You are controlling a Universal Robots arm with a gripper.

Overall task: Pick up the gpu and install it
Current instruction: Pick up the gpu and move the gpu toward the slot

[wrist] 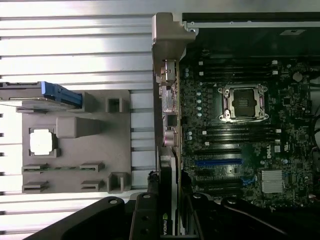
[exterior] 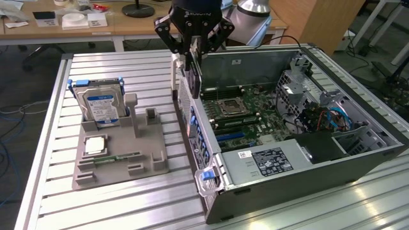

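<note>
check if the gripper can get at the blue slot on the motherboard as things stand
Probably yes. The gripper, shut on the gpu, hangs above the open case by its rear wall, and nothing covers the blue slot. The rear wall close beside it looks like the only tight spot.

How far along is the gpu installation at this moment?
Done: the gpu is off the gray holder. In hand: the gripper is shut on it, above the wall of the computer case. Left: it sits in no slot of the motherboard yet.
</note>
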